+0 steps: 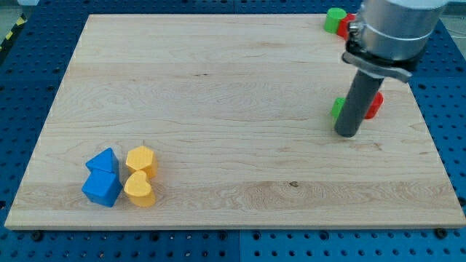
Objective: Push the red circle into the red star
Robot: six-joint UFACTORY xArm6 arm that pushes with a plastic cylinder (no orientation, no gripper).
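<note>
My tip (346,134) is at the right side of the board, at the end of the dark rod. Just behind the rod a red block (375,106) shows on its right and a green block (337,108) on its left; both are partly hidden, so I cannot make out their shapes. At the view's top right a green circle (336,19) lies at the board's edge with another red block (349,23) beside it, mostly hidden by the arm. I cannot tell which red block is the circle and which the star.
At the view's bottom left sit two blue blocks (103,161) (100,188), a yellow hexagon (140,159) and a yellow heart (139,189), close together. The wooden board (218,94) lies on a blue perforated table.
</note>
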